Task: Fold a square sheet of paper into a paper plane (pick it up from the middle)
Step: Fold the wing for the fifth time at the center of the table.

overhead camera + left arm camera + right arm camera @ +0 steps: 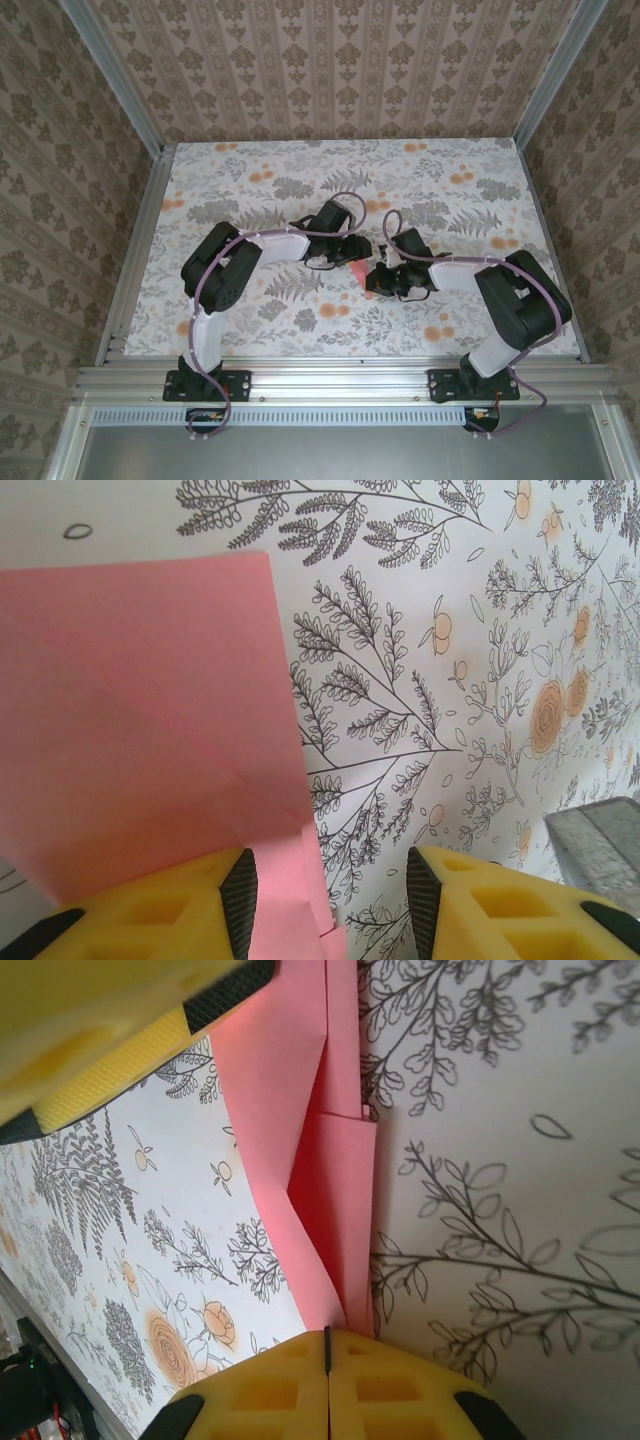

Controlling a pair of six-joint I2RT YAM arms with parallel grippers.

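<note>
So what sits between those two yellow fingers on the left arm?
In the left wrist view, a strip of the folded salmon-pink paper lies beside one finger; the rest of the gap is bare flower-printed tabletop.

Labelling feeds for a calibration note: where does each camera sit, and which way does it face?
Top external: above, behind the bases, looking down on the table; both arms show.
Left wrist: looks down past the open left gripper at the pink paper.
Right wrist: looks along the shut right gripper pinching that paper.
Shared: the paper, in all three.
</note>
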